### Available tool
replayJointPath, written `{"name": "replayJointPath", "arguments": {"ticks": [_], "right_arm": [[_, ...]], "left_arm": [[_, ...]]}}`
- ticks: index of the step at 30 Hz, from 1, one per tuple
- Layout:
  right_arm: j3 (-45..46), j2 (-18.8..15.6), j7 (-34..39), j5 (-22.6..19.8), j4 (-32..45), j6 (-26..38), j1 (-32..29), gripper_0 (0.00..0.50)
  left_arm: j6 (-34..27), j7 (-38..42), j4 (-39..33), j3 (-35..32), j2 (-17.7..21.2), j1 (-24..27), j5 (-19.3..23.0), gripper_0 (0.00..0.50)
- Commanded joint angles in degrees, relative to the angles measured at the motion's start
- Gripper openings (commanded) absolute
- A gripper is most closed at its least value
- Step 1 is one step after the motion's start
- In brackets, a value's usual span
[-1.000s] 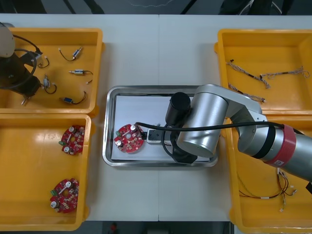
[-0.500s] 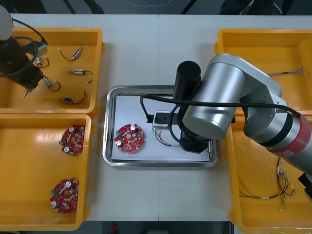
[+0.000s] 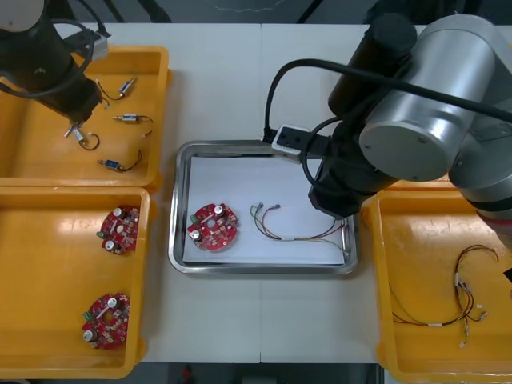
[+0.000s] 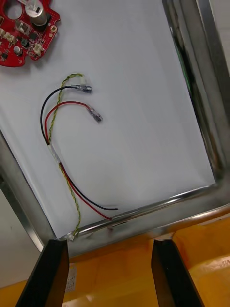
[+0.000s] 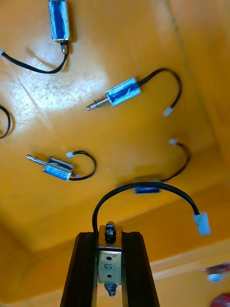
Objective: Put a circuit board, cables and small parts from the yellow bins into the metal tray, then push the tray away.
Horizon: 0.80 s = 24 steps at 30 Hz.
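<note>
over the far left yellow plastic bin (image 3: 163, 104), left gripper (image 5: 109, 236) clenched on a small metal part (image 5: 109, 266) with black lead; right gripper (image 4: 109, 244), fingers (image 4: 52, 273) apart, hangs at the shiny metal tray (image 3: 260, 270) holding round red circuit board (image 3: 213, 226) and red-black-yellow cable (image 4: 56, 154). risk: trailing lead snags the bin wall, part slips out

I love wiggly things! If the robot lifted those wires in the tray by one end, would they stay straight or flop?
Probably flop: the wires lie in loose curves on the tray, so they look limp. The strands are thin, so they are likely light. The loose ends spread apart and might snag on the rim.
</note>
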<state>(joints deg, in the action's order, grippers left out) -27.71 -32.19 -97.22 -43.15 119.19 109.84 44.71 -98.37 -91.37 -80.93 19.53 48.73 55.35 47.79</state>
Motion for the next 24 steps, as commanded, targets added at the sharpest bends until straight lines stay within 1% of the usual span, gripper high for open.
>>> {"name": "replayJointPath", "arguments": {"ticks": [1,2,4,6,10,15,18,19,20,22,24], "right_arm": [[7.5,-4.29,5.9,-1.93,5.0,0.16,-3.58,0.5],[8.2,-4.64,5.99,-2.11,5.35,0.16,-4.02,0.5],[10.66,-6.57,6.34,-1.93,6.75,0.16,-5.86,0.5],[12.77,-7.8,6.6,-1.93,7.19,0.16,-7.09,0.5],[18.4,-9.12,7.39,-1.85,7.19,0.16,-8.85,0.5],[23.32,-10.61,8.54,-0.88,6.93,0.16,-9.73,0.5],[26.31,-10.79,9.33,-0.35,4.56,0.16,-9.82,0.5],[27.62,-10.7,10.64,-0.35,2.97,0.16,-9.64,0.5],[28.15,-10.7,11.44,-0.35,2.18,0.16,-9.64,0.5],[30.0,-10.53,14.51,0.09,-1.95,0.16,-8.76,0.5],[31.14,-10.53,15.83,0.35,-5.02,0.16,-7.79,0.5]], "left_arm": [[-2.62,14.38,-7.49,-0.1,-2.33,0.38,0.46,0.0],[-2.8,15.52,-8.2,0.07,-2.77,0.38,0.46,0.0],[-3.15,20.01,-11.1,1.21,-4.7,0.38,-0.06,0.001],[-3.24,23.61,-12.94,1.92,-6.02,0.38,-0.42,0.0],[-4.11,29.85,-16.11,4.47,-9.62,0.46,-2.26,0.0],[-3.85,35.56,-16.81,8.86,-12.96,0.46,-5.16,0.001],[-2.0,39.87,-16.81,12.29,-14.81,0.46,-7.71,0.001],[-1.04,41.63,-16.55,13.52,-15.51,0.46,-8.59,0.002],[-0.51,42.33,-16.28,14.13,-15.86,0.38,-9.03,0.0],[1.34,43.82,-14.79,16.07,-17.36,0.46,-10.17,0.001],[1.95,44.18,-13.64,16.95,-18.41,0.38,-10.96,0.001]]}}
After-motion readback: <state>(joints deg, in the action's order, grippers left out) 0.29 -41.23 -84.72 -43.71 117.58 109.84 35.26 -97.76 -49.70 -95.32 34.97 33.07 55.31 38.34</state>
